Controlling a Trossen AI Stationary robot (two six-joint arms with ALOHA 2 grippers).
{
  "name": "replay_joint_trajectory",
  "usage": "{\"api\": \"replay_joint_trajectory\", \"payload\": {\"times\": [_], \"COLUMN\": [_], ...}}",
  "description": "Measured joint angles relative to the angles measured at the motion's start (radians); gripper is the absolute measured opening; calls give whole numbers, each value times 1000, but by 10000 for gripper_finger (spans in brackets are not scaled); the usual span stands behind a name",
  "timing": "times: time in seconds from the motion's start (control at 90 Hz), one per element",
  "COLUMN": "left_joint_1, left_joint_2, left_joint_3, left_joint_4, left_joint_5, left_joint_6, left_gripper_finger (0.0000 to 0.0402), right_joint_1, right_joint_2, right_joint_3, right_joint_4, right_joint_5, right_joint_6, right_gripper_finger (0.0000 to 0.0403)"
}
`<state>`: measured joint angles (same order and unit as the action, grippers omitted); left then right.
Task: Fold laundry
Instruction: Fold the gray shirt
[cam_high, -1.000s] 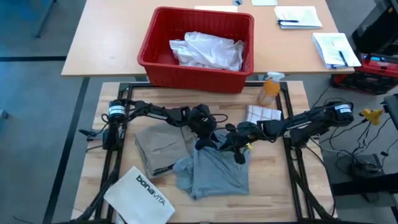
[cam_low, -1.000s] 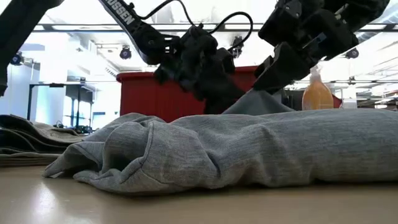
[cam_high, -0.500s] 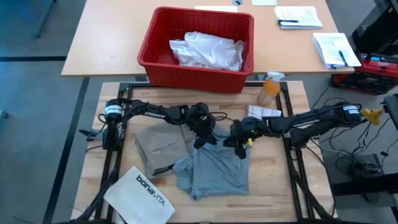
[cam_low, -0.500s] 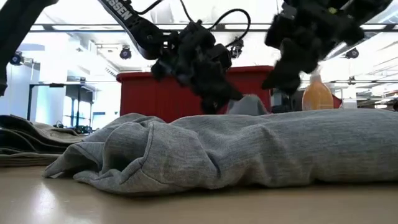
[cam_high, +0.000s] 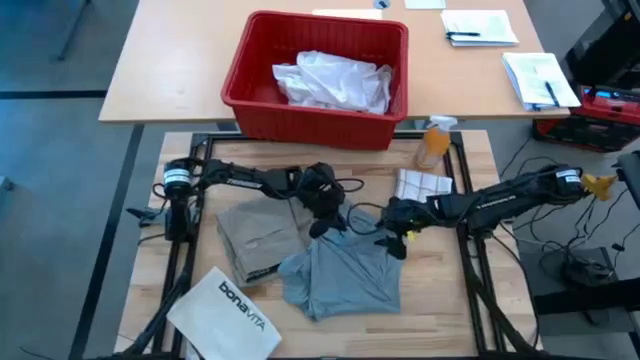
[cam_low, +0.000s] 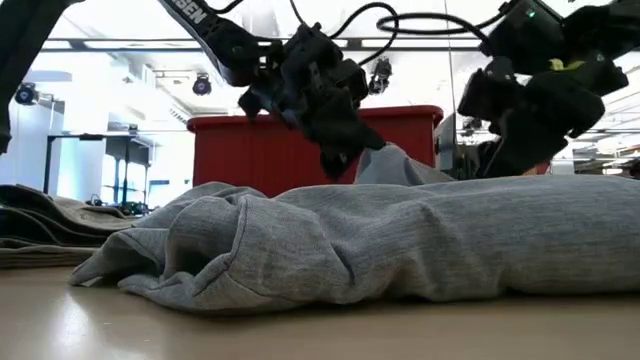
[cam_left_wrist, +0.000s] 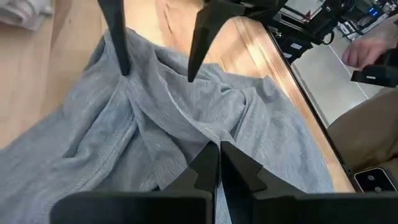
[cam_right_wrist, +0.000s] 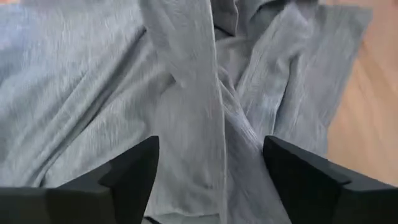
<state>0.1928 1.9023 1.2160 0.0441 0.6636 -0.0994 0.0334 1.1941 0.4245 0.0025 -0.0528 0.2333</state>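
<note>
Now | my left claw pinches grey T-shirt mid-worktop, at the shirt's back edge | right claw gapes empty | advice: lift slowly, keep fold line straight, regrip opposite corner.

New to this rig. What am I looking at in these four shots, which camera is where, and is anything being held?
Two dark robot arms work at a wooden table, folding laundry. The high view looks straight down, the low view sits at table height, and each wrist view looks past that arm's own fingers. On the table lie a grey T-shirt, a khaki-tan piece beside it and a white bonavita bag. A red basket beyond holds a white shirt. The left gripper is shut on a pinch of the grey T-shirt, lifting it into a peak. The right gripper hovers over the shirt, fingers open, holding nothing.
</note>
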Motion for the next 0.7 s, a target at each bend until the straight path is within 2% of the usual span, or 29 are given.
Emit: {"api": "replay_joint_trajectory", "payload": {"times": [0.278, 0.544, 0.7], "left_joint_1": [10, 21, 28], "left_joint_2": [-5, -28, -61], "left_joint_3": [0, 0, 0], "left_joint_4": [-9, -11, -43], "left_joint_5": [-2, -2, -6], "left_joint_6": [5, 12, 41], "left_gripper_finger": [0, 0, 0], "right_joint_1": [37, 29, -11], "right_joint_2": [1, 0, -57], "right_joint_3": [10, -3, 39], "right_joint_4": [2, -56, -58], "right_joint_5": [21, 36, 29], "right_joint_6": [-74, -53, -49], "right_gripper_finger": [142, 19, 5]}}
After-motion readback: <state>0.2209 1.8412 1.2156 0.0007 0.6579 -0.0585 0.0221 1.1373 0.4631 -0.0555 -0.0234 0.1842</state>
